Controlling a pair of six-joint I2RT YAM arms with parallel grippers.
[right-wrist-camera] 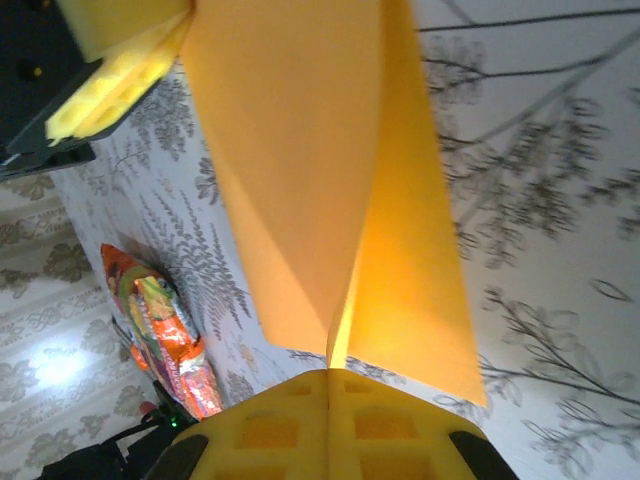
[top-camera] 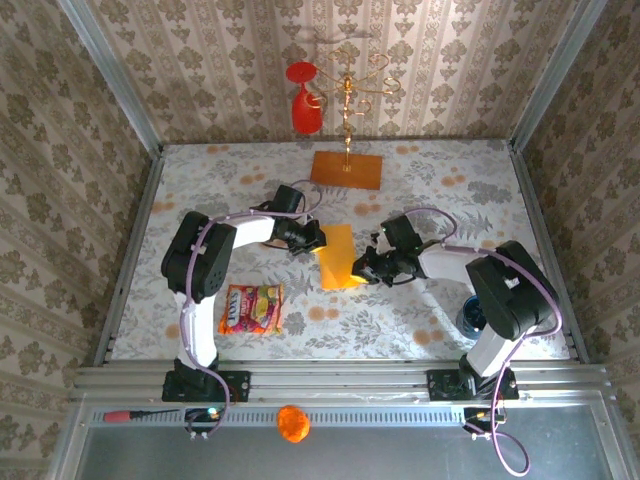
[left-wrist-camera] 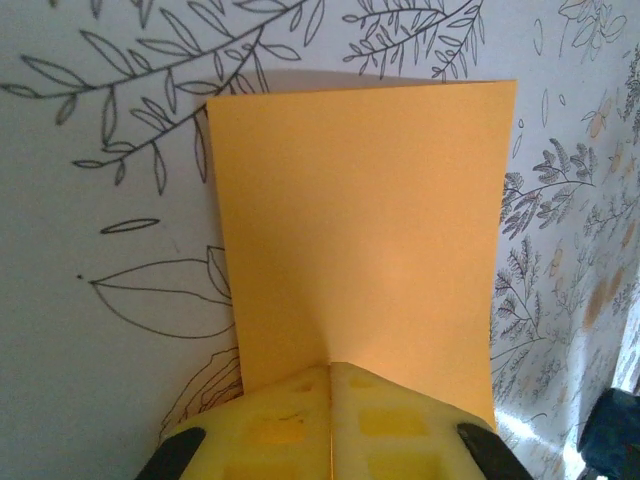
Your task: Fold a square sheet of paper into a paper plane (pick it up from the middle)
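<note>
At table centre, yellow-orange paper sheet, folded

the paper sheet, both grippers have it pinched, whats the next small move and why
Probably carry the right gripper's edge of the square sheet of paper leftward over the rest on the table, left grip holding still. The left gripper and right gripper are shut on opposite edges, and the right wrist view shows the sheet bent along a centre line, halves apart, so the crease likely needs pressing flat.
</note>
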